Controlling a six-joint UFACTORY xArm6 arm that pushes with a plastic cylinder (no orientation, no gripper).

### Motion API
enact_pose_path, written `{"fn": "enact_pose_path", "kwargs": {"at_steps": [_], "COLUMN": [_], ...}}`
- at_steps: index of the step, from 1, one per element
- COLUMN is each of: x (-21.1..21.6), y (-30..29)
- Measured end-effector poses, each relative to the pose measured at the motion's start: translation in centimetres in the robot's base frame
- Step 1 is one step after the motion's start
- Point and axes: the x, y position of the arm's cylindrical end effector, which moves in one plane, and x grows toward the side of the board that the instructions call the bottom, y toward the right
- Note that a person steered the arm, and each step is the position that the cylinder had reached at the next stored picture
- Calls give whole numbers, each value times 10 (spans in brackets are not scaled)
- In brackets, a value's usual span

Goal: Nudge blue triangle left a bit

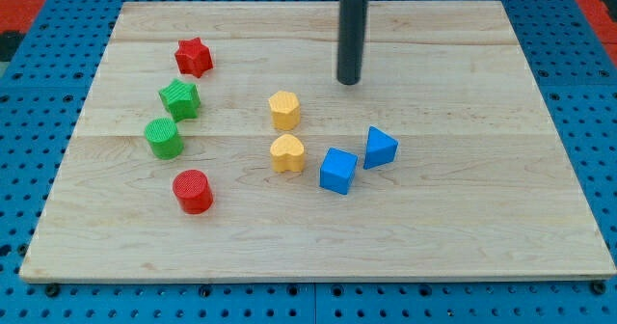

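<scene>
The blue triangle [380, 148] lies on the wooden board [463, 228], right of centre. A blue cube [337, 171] sits just to its lower left, almost touching it. My tip [348, 81] stands on the board above both, toward the view's top and slightly left of the triangle, well apart from it. The dark rod rises from the tip out of the view's top edge.
A yellow hexagon-like block [284, 110] and a yellow heart [287, 154] sit left of the blue cube. At the view's left are a red star [194, 57], a green star-like block [180, 99], a green cylinder [165, 138] and a red cylinder [193, 191].
</scene>
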Motion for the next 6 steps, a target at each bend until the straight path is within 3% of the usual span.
{"fn": "enact_pose_path", "kwargs": {"at_steps": [1, 4, 5, 6], "x": [19, 171, 180, 153], "y": [65, 76, 58, 55]}}
